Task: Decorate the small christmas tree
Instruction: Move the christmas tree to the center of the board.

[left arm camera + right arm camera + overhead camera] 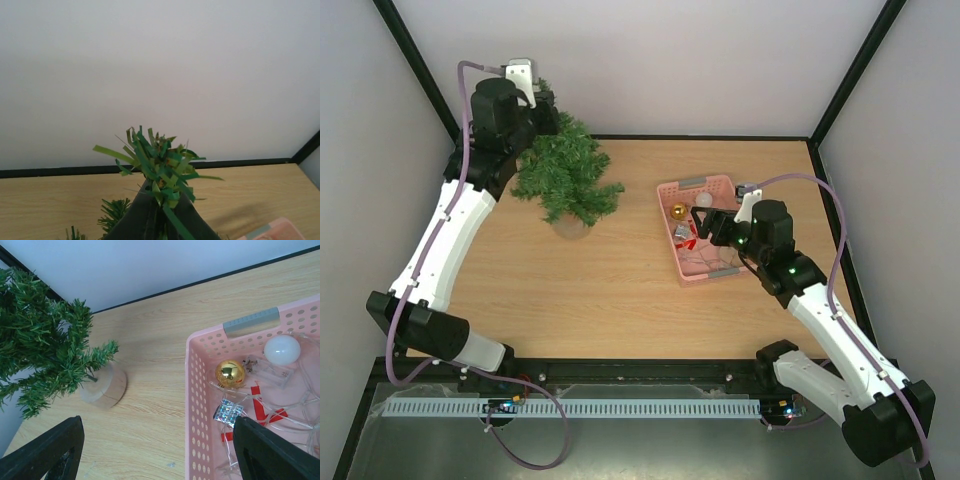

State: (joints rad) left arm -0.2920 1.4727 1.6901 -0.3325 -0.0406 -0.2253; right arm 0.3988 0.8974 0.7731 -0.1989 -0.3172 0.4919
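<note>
Near right: right gripper (pixel 704 228), jaws wide and empty, above the pink basket (pixel 669 240) of ornaments.
Far left: small christmas tree (pixel 570 175), upright on the table (pixel 620 300); left gripper (pixel 161 196) pinched shut on its top tuft.
Handling: probably light, springy, easily tipped. Grip the stem, not the soft needles.
</note>
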